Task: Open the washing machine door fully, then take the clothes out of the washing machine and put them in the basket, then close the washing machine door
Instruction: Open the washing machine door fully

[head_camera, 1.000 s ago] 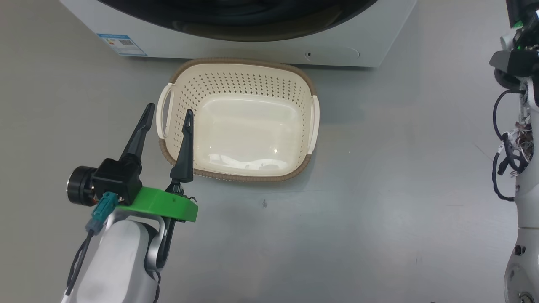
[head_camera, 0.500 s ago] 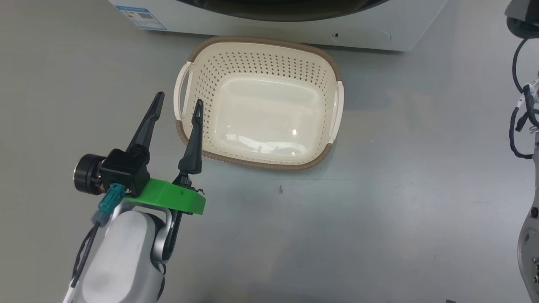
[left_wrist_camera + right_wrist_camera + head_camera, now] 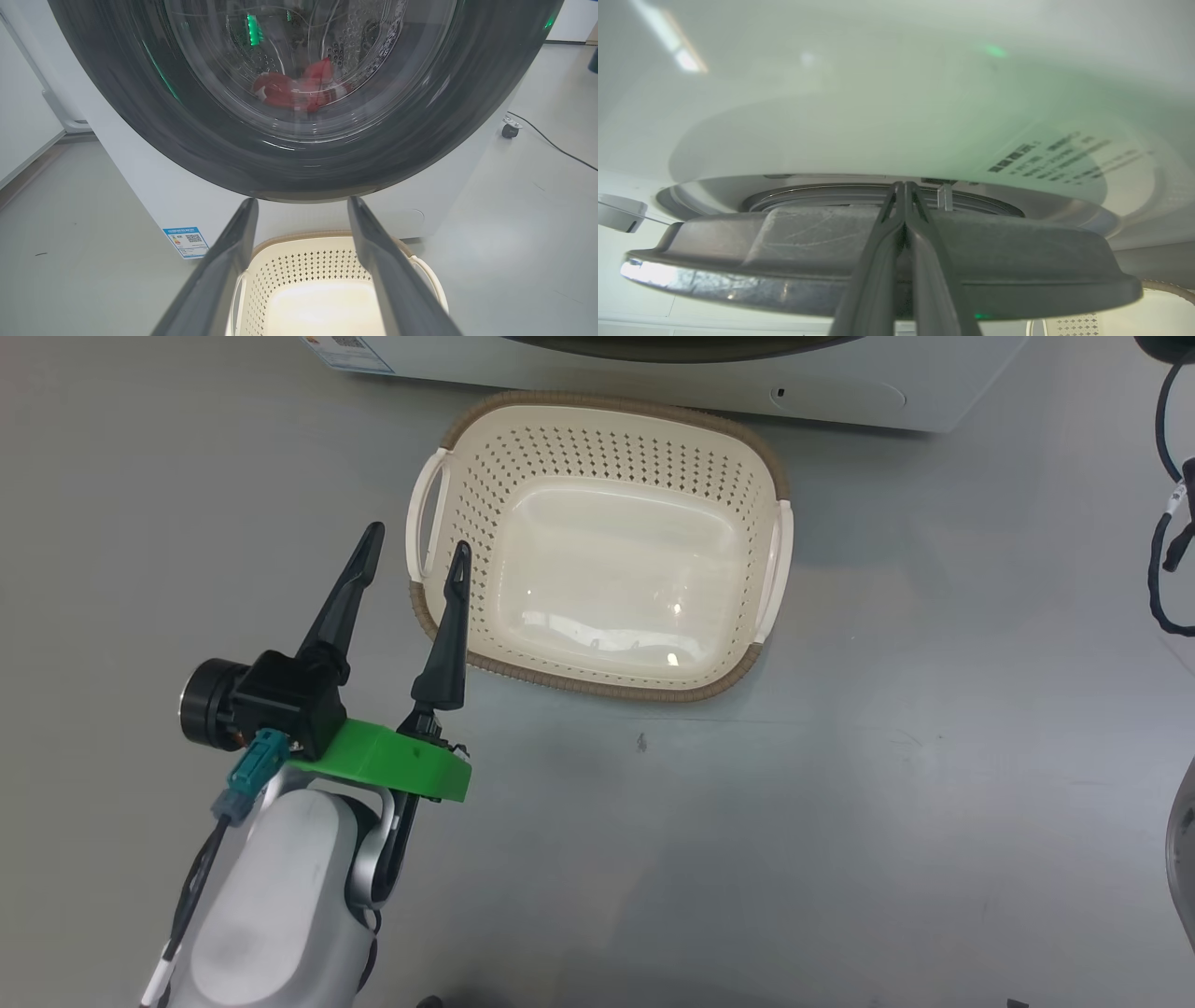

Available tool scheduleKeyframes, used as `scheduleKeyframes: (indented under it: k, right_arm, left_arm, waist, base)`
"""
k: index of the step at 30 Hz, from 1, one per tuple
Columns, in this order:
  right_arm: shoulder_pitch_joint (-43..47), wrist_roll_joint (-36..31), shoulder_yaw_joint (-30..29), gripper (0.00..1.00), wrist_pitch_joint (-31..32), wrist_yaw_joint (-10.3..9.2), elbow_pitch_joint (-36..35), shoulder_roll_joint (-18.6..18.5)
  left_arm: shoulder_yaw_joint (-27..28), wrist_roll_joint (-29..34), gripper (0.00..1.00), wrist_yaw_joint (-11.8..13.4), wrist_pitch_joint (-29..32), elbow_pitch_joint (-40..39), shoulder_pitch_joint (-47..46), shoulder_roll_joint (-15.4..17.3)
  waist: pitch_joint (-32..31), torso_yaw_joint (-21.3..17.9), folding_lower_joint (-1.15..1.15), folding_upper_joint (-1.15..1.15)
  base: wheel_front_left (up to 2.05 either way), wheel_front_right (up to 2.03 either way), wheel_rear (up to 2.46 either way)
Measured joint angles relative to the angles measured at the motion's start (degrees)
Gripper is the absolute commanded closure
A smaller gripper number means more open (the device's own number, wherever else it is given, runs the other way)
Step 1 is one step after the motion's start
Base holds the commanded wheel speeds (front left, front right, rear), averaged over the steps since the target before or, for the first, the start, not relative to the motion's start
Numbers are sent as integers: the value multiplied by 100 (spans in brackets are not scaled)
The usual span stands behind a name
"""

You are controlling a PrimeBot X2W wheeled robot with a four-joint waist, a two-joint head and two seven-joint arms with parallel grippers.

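While L gripper (image 3: 417,539) gapes, R gripper (image 3: 903,185) pinched, prob. at door (image 3: 738,254).

Bright, even light from above fills the head view, which is sharp throughout. On the grey floor (image 3: 840,821) the basket (image 3: 607,453) throws a soft shadow to its right, and small glints sit on its bottom. In the left wrist view the washing machine door (image 3: 140,121) is smeared by blur, green reflections streak its glass, and the clothes (image 3: 303,91) behind it look soft. The right wrist view is hazy and pale with a green cast, a bright streak on the left and glare on the door's left edge.
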Motion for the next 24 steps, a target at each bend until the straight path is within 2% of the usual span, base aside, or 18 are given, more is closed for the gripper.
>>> scheduleKeyframes:
  k: [24]
  right_arm:
    - [-175, 478, 65, 100, 931, 59, 658, -152]
  left_arm:
    - [-113, -65, 0, 69, 0, 134, -72, -8]
  waist:
    - [-115, -62, 0, 0]
  base:
    - [0, 0, 0]
